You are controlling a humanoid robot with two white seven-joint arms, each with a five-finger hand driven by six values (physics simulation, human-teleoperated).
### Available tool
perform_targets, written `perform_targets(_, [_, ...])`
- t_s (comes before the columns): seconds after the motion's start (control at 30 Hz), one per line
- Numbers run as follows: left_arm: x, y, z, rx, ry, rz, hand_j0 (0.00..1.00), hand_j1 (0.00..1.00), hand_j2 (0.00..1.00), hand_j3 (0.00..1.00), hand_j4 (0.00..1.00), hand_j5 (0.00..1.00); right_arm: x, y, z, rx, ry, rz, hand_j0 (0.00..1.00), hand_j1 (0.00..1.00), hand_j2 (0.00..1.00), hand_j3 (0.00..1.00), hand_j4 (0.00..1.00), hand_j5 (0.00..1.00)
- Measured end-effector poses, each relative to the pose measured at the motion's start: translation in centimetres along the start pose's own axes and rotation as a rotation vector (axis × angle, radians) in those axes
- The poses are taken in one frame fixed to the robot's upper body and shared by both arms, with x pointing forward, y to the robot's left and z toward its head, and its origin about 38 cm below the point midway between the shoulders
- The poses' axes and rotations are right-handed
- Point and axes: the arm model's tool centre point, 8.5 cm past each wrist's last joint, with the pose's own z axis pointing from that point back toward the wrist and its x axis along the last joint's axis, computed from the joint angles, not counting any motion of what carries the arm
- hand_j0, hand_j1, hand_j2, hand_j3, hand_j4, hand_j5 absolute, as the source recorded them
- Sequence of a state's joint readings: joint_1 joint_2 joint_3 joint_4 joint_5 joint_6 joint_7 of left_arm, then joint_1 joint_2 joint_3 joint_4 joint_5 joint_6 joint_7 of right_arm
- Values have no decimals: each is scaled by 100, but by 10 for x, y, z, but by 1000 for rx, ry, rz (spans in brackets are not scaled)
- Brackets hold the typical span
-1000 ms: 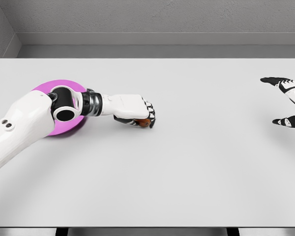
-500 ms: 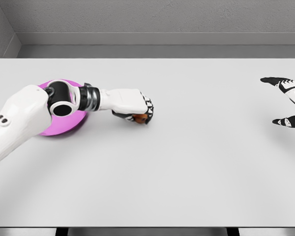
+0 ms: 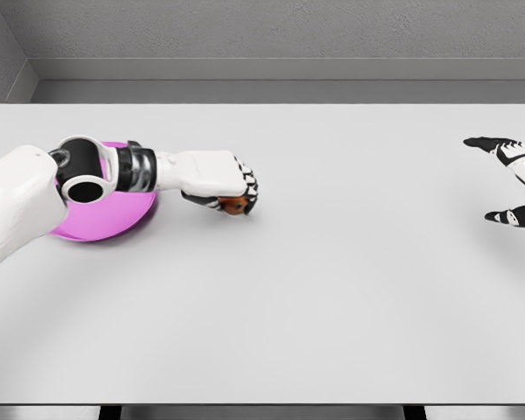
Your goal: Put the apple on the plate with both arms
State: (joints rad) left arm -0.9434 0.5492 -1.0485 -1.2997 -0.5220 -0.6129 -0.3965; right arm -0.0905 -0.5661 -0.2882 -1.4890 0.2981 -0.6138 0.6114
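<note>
My left hand (image 3: 232,194) is curled around a small reddish-brown apple (image 3: 235,205), of which only a sliver shows below the knuckles. The hand hovers just right of the magenta plate (image 3: 101,220), whose upper part is hidden behind my left forearm and elbow. My right hand (image 3: 511,184) rests at the far right edge of the picture with its fingers spread and nothing in it.
A wide white table (image 3: 332,289) fills the view, with a grey wall behind its far edge. The plate sits close to the table's left side.
My left arm has drawn back to the left and slightly up, carrying the apple closer to the plate. The right hand has stayed still.
</note>
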Motion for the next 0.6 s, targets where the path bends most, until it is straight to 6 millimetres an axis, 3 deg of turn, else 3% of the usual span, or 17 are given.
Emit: perform_targets(0.6, [-14, -4, 36, -7, 57, 6, 46, 46, 46, 46, 46, 46, 0, 1, 0, 1, 0, -1, 100, 100, 100, 100, 100, 100])
